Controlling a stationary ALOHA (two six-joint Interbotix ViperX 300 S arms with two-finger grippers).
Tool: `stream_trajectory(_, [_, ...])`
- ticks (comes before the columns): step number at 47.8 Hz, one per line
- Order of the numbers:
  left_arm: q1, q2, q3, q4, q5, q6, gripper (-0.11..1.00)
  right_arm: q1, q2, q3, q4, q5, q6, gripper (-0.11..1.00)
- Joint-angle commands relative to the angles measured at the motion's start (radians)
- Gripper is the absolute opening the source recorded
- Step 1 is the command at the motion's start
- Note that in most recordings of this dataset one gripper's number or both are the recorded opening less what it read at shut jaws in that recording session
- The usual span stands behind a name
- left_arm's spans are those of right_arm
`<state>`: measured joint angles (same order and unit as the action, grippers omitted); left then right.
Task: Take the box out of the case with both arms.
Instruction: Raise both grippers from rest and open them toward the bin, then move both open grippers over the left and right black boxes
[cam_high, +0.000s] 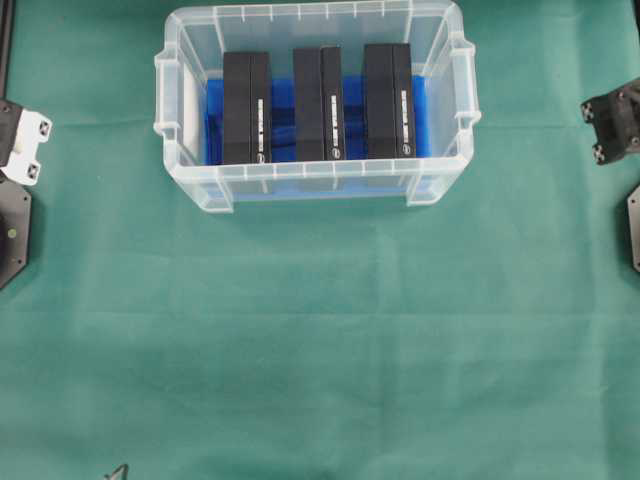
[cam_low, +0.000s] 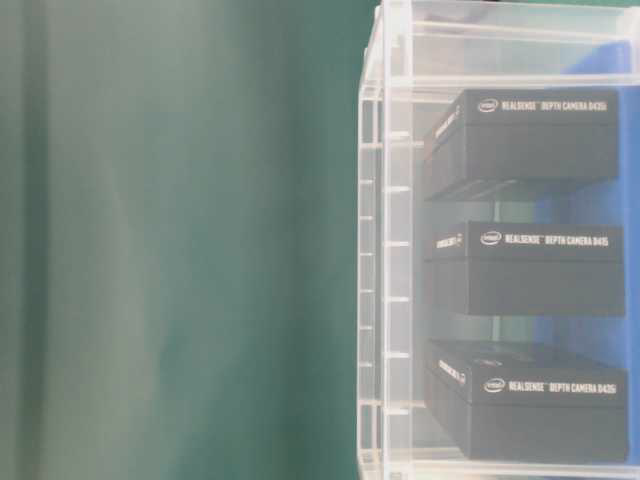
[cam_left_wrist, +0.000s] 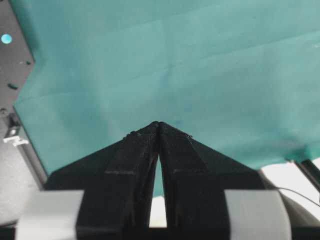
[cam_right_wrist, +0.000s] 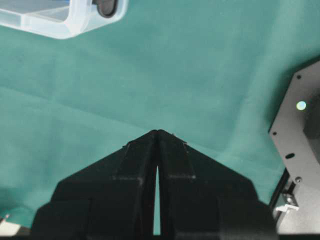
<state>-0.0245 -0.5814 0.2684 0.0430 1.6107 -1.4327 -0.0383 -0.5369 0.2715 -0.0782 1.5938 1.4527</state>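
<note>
Case holds three boxes; left hand, right hand closed, empty.

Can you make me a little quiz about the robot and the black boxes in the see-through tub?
1. How many black boxes stand in the case?
2. True or false: the left claw is holding a box.
3. What lies under the case? A) wooden boards B) a green cloth C) a metal tray

Key:
1. Three, side by side on the blue lining.
2. False. Both the left claw and the right claw are shut on nothing, over the cloth, away from the boxes.
3. B
</note>
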Motion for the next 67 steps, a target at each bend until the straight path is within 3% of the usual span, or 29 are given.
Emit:
stream_trajectory(1, [0.009,0.003,-0.029,0.011,0.006,0.002,0.0,0.0,0.005,-0.026,-0.011,-0.003,0.002,0.0])
stream_trajectory(6, [0.044,0.003,-0.029,0.017,0.006,0.028,0.0,-0.018,0.011,-0.031,-0.025,-0.003,-0.011,0.0])
stream_trajectory(9, [0.091,0.003,-0.029,0.017,0.005,0.078,0.0,-0.049,0.017,-0.029,-0.041,-0.002,-0.029,0.0])
stream_trajectory(14, [0.184,0.005,-0.031,0.017,0.0,0.17,0.0,-0.132,0.031,-0.034,-0.071,-0.006,-0.103,0.0])
stream_trajectory(23, [0.313,0.008,-0.035,0.015,-0.002,0.301,0.0,-0.262,0.064,-0.048,-0.072,-0.008,-0.224,0.0])
stream_trajectory(30, [0.333,0.008,-0.034,0.012,-0.002,0.334,0.0,-0.285,0.078,-0.057,-0.072,-0.012,-0.253,0.0])
stream_trajectory(41, [0.325,-0.003,-0.026,0.003,0.0,0.33,0.01,-0.285,0.075,-0.052,-0.052,-0.021,-0.265,0.0])
stream_trajectory(47, [0.325,0.002,-0.017,0.003,-0.002,0.328,0.19,-0.285,0.074,-0.038,-0.052,-0.02,-0.272,0.0])
stream_trajectory(53, [0.314,0.008,-0.006,0.003,-0.003,0.328,0.57,-0.285,0.071,-0.012,-0.054,-0.021,-0.272,0.02])
stream_trajectory(56, [0.308,0.009,-0.003,0.003,-0.002,0.328,0.74,-0.285,0.071,0.003,-0.055,-0.021,-0.27,0.11])
stream_trajectory(59, [0.304,0.011,0.002,0.003,-0.002,0.325,0.87,-0.285,0.071,0.011,-0.063,-0.021,-0.267,0.28])
stream_trajectory(67, [0.304,0.009,0.011,0.003,0.003,0.307,0.9,-0.285,0.071,0.017,-0.112,-0.021,-0.259,0.78])
